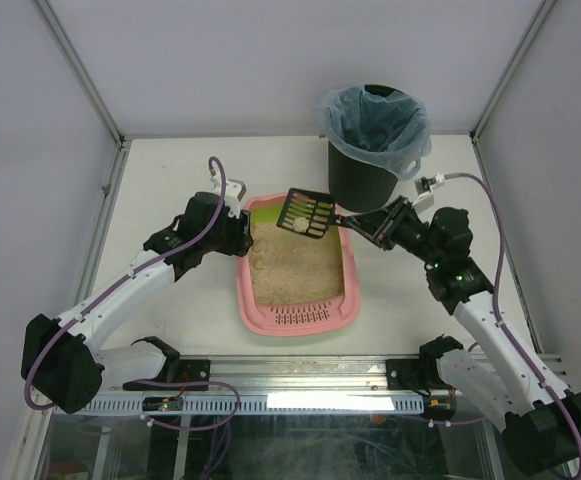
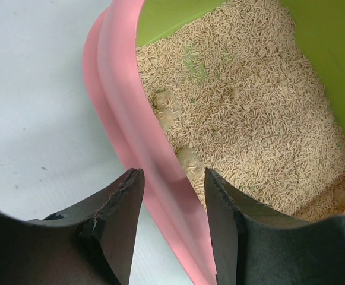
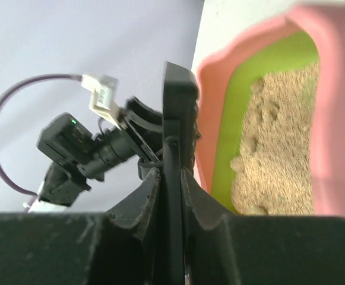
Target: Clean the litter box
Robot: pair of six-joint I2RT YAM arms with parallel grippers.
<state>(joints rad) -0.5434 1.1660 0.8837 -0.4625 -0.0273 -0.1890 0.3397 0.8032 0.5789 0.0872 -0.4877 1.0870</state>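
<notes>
The pink litter box [image 1: 253,300] with a lime-green inner wall and beige litter [image 1: 295,270] sits mid-table, grille end toward me. My right gripper [image 1: 358,222] is shut on the handle of a black slotted scoop [image 1: 308,212], held over the box's far end with a pale clump [image 1: 295,224] on it. In the right wrist view the scoop [image 3: 178,101] stands edge-on between the gripper's [image 3: 171,172] closed fingers. My left gripper [image 1: 240,236] is open and straddles the box's left rim [image 2: 122,107]; its midpoint [image 2: 173,173] lies over the rim. Clumps [image 2: 167,110] lie in the litter.
A black bin [image 1: 362,178] with a pale blue bag [image 1: 375,118] stands behind the box at the back right, just beyond the scoop. Grey walls enclose the table. The left arm's wrist camera [image 3: 77,148] shows past the scoop in the right wrist view.
</notes>
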